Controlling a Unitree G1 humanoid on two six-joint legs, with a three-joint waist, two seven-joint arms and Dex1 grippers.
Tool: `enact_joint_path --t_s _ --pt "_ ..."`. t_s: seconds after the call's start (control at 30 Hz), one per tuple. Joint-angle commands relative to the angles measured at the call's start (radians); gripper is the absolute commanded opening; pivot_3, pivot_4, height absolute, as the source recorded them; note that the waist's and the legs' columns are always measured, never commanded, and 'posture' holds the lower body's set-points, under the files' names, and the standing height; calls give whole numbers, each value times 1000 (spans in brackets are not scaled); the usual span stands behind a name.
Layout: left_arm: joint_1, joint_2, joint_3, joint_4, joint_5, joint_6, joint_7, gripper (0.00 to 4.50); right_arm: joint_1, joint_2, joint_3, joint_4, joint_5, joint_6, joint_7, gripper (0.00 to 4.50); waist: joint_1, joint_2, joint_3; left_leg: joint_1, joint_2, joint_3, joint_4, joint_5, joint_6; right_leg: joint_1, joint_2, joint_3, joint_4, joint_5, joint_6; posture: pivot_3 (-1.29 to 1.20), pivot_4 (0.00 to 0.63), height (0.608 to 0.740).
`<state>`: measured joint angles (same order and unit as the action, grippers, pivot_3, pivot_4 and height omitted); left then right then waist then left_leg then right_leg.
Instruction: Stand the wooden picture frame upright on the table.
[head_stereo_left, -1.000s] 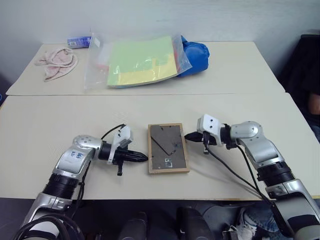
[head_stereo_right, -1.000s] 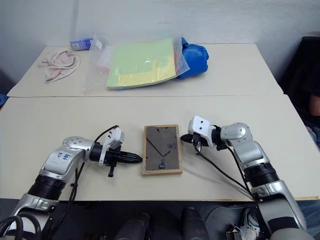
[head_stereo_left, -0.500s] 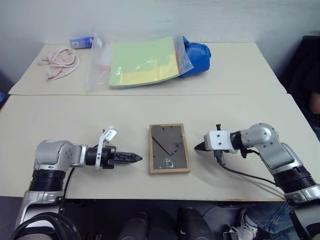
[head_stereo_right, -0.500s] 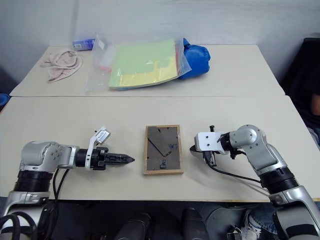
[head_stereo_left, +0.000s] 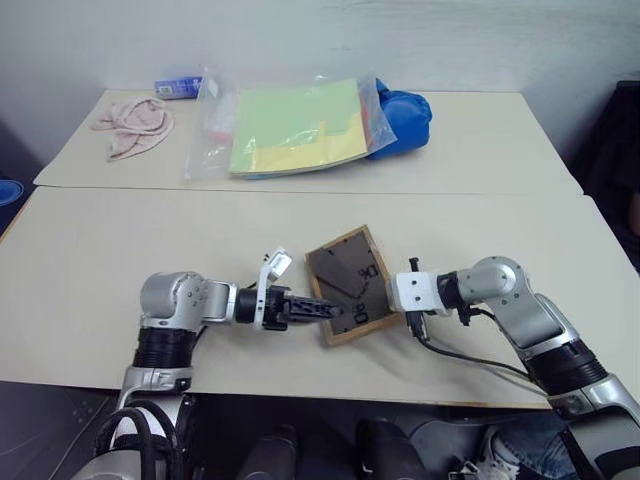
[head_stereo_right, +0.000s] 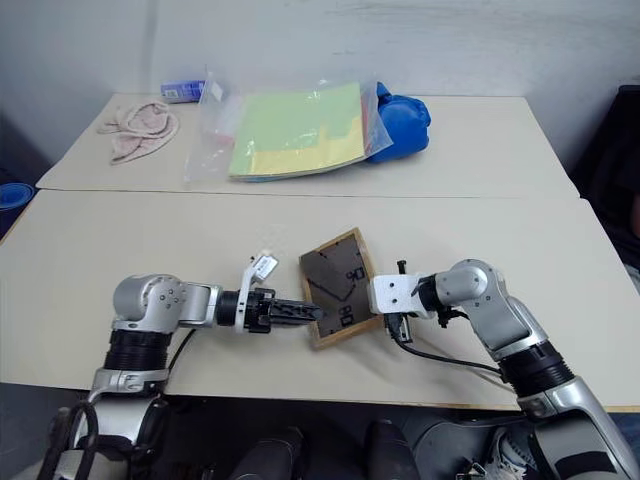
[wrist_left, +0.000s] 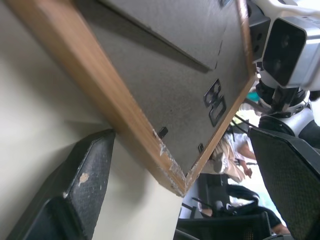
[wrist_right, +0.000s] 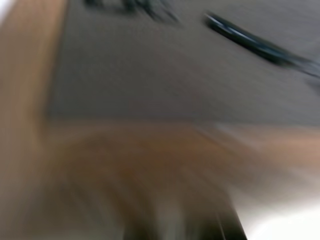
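Head view, lower centre: the light-wood picture frame (head_stereo_left: 348, 284) was held back-up, tilted and skewed over the pale beige table (head_stereo_left: 100, 270). Left gripper (head_stereo_left: 325, 310) reached its corner; right gripper (head_stereo_right: 377, 297), shut, held the opposite edge.

Left wrist view: jaws wide, straddling that corner — better seated deeper before closing.

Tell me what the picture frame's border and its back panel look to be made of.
Wooden picture frame border: light wood, matte, with visible grain and a chipped corner in the left wrist view. Back panel: dark grey-brown board, probably pressed fibreboard, dull and slightly speckled, carrying small dark metal clips.
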<state>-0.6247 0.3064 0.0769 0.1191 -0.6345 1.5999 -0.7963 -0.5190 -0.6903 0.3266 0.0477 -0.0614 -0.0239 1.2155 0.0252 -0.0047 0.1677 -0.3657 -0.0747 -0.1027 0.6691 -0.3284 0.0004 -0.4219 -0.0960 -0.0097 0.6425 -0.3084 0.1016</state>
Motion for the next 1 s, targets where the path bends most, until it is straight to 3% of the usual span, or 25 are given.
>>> enact_joint_path --t_s 0.03,0.2,0.37,0.7,0.97,1.0 --pt "-4 28 -9 25 -8 3 20 4484 19 -27 -3 -42 2 6 14 0 -2 0 0 0 0 0 0 0 0 0 0 0 0 0 0 0 150 740" --pt "34 175 -33 -19 -43 -5 -19 4484 2 -143 -38 -34 33 -2 107 0 -11 0 0 0 1 1 -1 0 0 -2 0 1 0 0 0 0 150 740" --pt "45 223 -50 -29 -80 6 -29 4484 -12 -190 -33 -22 45 -31 158 0 -28 0 0 0 2 1 -3 0 -1 -3 1 2 1 0 0 0 150 740" --pt "-10 106 -150 7 -57 -8 24 4484 -30 -73 42 -141 23 61 146 0 -1 0 0 -1 0 0 -1 0 -1 -4 0 2 1 0 0 0 150 740" --pt "-68 80 -125 68 -59 -23 25 4484 -17 -85 39 -168 15 85 137 0 4 0 0 -3 -1 -1 1 0 0 -4 0 1 1 0 0 0 150 740" --pt "-73 85 -115 79 -60 -30 21 4298 -16 -87 35 -166 15 86 133 0 1 0 0 -3 -1 -1 1 0 -1 -4 0 1 0 0 0 0 150 740"
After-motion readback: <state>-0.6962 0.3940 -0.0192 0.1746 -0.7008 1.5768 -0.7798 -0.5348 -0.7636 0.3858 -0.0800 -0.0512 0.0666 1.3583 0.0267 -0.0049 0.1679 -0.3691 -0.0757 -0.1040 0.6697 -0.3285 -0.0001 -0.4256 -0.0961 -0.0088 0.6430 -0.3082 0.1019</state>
